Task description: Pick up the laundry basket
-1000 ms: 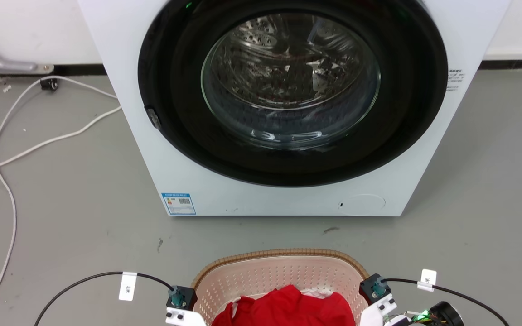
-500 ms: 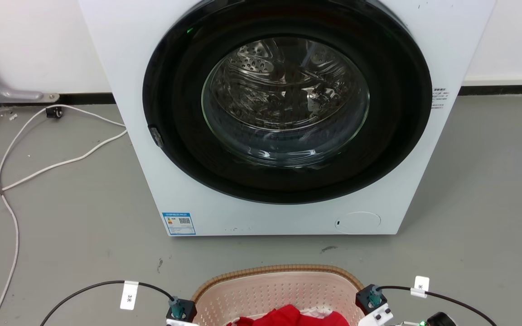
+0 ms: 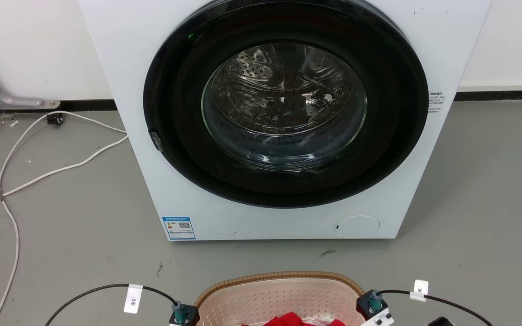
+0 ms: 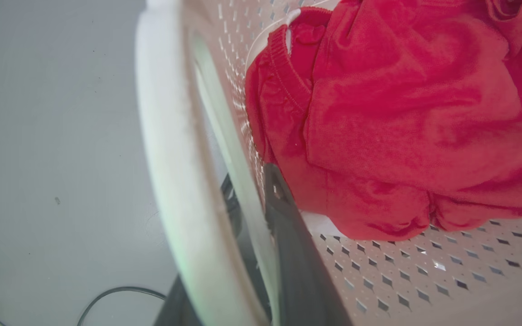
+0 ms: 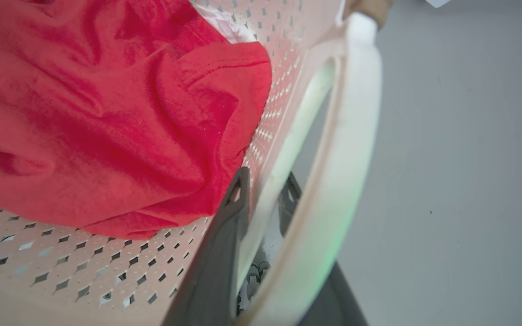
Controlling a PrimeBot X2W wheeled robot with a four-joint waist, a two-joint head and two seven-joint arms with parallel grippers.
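1. The laundry basket (image 3: 283, 296) is straight in front of the washing machine (image 3: 265, 222), with a strip of bare floor (image 3: 252, 258) between them. A red garment (image 4: 401, 113) is heaped inside. I cannot tell whether the basket rests on the floor or is already raised.
2. The left gripper (image 4: 249, 181) has its jaws closed across the basket's side wall at the white handle (image 4: 166, 158). One finger is inside against the perforated wall and the other is outside the basket.
3. The right gripper (image 5: 265, 181) does the same at the opposite handle (image 5: 347, 149), its jaws clamped on that wall.
4. Holding both ends probably serves to keep the basket level, so the garment does not slide to one side.
5. The machine's front, door closed, is the nearest edge ahead. A white cable (image 3: 61, 170) trails on the floor to the machine's left, well apart from the basket. Lifting straight up, or back from the machine, looks unobstructed.
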